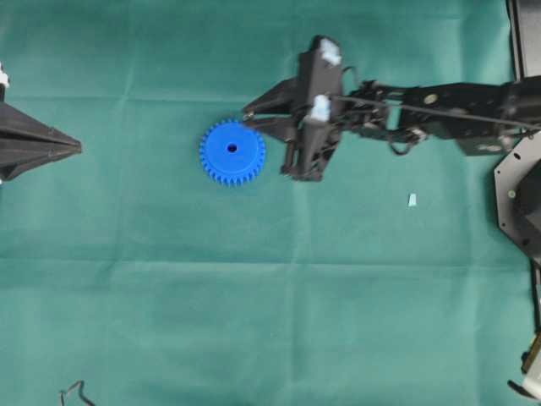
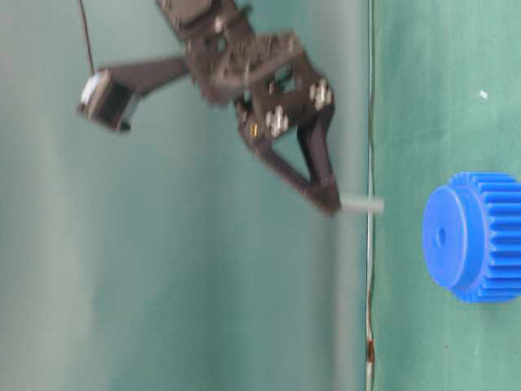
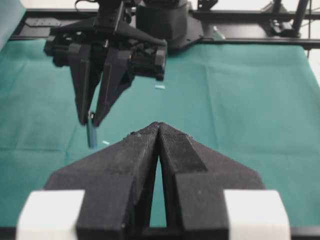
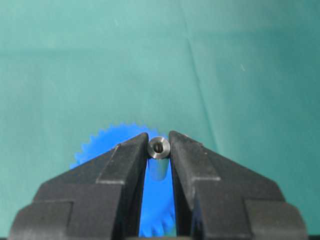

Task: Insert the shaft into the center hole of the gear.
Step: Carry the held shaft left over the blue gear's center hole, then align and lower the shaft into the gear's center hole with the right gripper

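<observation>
Green tabletop; right end effector (image 4: 159, 150) clamping shaft (image 4: 159, 159) upright, probably just short of gear (image 1: 232, 152) hole (image 1: 232, 149); left end effector (image 3: 159, 131) clenched, well apart.

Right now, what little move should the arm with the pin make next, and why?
Probably slide the right pincer a little farther over the gear, then lower. It grips the shaft above the cloth, beside the gear's rim, not yet over the center hole.
</observation>
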Motion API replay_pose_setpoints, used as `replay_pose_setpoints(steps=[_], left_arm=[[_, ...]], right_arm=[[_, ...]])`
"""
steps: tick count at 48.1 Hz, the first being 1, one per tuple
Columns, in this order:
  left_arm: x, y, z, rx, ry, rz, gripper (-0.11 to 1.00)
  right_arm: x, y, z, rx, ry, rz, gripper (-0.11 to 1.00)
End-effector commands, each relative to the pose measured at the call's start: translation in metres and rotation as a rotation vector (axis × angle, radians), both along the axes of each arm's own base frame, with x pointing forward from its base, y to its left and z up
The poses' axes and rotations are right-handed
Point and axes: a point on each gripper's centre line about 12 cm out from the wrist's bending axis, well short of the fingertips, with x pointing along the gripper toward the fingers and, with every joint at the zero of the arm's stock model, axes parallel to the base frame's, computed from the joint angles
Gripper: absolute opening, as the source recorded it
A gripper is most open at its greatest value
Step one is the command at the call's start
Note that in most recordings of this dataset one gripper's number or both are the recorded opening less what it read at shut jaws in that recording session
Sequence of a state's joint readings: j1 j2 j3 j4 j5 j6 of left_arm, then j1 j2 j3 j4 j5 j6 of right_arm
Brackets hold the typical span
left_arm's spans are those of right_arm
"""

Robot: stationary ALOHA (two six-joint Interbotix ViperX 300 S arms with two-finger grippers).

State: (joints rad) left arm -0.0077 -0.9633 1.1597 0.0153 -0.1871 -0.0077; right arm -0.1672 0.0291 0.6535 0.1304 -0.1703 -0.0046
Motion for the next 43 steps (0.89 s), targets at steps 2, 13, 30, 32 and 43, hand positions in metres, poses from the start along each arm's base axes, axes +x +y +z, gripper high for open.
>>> replay_pose_setpoints(steps=[2,13,30,32,43], left_arm=[[0.002,0.0,0.01,0.001,-0.026,0.001,0.0],[0.002,0.0,0.01,0.003,-0.026,0.0,0.0],[0.002,0.0,0.009,0.003,-0.021,-0.001,0.0],[0.002,0.0,0.009,0.001,-0.021,0.001,0.0],[0.002,0.0,0.009,0.001,-0.021,0.001,0.0]], right_arm=[[0.015,0.001,0.014,-0.013,-0.029,0.015,0.18],[0.014,0.001,0.011,-0.005,-0.017,0.013,0.17],[0.017,0.004,0.004,-0.002,-0.014,0.018,0.18],[0.018,0.004,0.001,0.0,-0.011,0.017,0.17],[0.025,0.008,-0.018,0.01,0.0,0.018,0.18]])
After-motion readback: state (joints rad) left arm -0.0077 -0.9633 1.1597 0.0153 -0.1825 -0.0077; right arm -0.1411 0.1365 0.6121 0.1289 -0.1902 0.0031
